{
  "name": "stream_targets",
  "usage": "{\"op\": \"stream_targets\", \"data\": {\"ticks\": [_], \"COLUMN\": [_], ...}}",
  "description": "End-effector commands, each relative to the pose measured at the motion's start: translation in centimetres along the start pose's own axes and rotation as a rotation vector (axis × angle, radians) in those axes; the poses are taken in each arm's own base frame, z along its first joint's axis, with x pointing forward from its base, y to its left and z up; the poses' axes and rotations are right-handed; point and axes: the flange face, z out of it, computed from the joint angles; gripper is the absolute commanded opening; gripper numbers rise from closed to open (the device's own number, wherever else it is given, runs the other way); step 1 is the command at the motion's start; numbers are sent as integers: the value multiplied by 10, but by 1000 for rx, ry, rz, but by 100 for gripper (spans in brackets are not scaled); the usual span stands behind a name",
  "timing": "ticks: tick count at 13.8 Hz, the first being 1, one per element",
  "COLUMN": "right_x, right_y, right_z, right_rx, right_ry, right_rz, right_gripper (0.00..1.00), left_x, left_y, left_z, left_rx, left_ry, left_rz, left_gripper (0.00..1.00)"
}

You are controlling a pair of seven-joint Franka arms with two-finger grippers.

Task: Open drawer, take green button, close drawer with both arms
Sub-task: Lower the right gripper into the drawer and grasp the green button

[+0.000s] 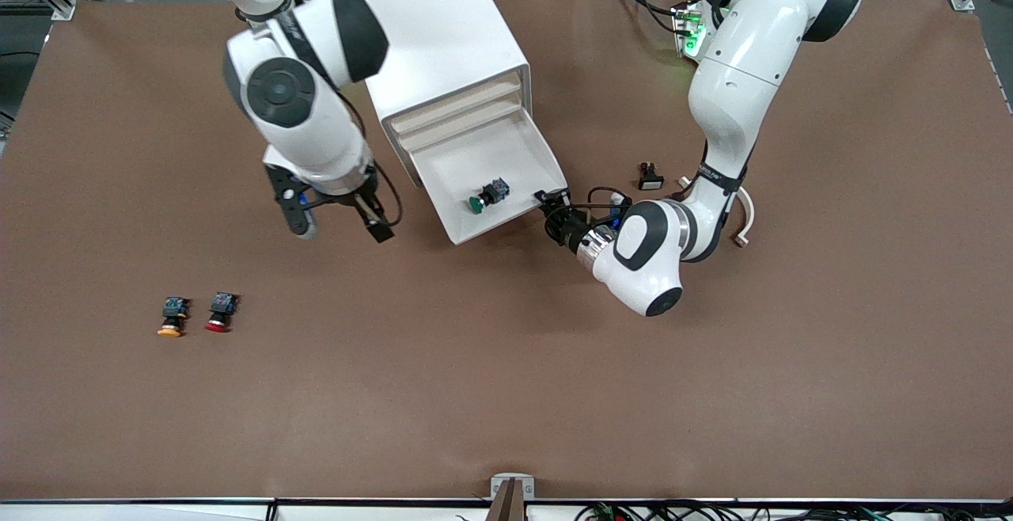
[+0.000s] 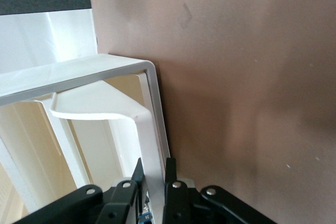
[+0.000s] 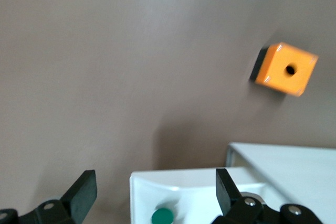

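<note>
Carefully: your left gripper (image 1: 548,203) pinched the drawer (image 1: 491,180) corner, your right gripper's (image 1: 336,220) fingers hung wide and empty; grabbing badly could knock the green button (image 1: 488,195) away.

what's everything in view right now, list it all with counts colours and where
cabinet: 1, white, between the arms
drawer: 1, white, pulled open
button: 1, green cap, in the drawer
red button: 1, toward the right arm's end
orange button: 1, beside the red one
orange box: 1, on the table
small black-and-white part: 1, by the left arm
left gripper: shut on the drawer's rim
right gripper: open, above the table beside the drawer
</note>
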Motion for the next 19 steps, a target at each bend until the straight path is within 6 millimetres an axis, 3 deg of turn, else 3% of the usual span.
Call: {"op": "stream_targets", "data": {"ticks": [1,6,8,11,15,19], "right_x": [-39,-103,-134,-151,-176,-183], "right_y": [-11,-9,-8,-7,0,3], "right_z": [23,75,94,112,145,159], "right_rx": [31,-7,10,17,4,-10], "right_ry": [-7,13,16,31,40,46], "right_rz": [19,-56,-78,-91,-133,-137], "right_gripper": [100,100,100,100,100,100], "left_x": [4,2,6,4,5,6], "left_y": [5,-2,-4,-10,-37,-83], "left_z": [-19,-49,-73,-113,-178,-230], "left_rx": [-42,-141,-220,-325,-471,-557], "left_ry": [-2,72,126,155,120,123], "left_rz": [41,108,113,130,197,366], "left_gripper": [100,100,100,100,100,100]}}
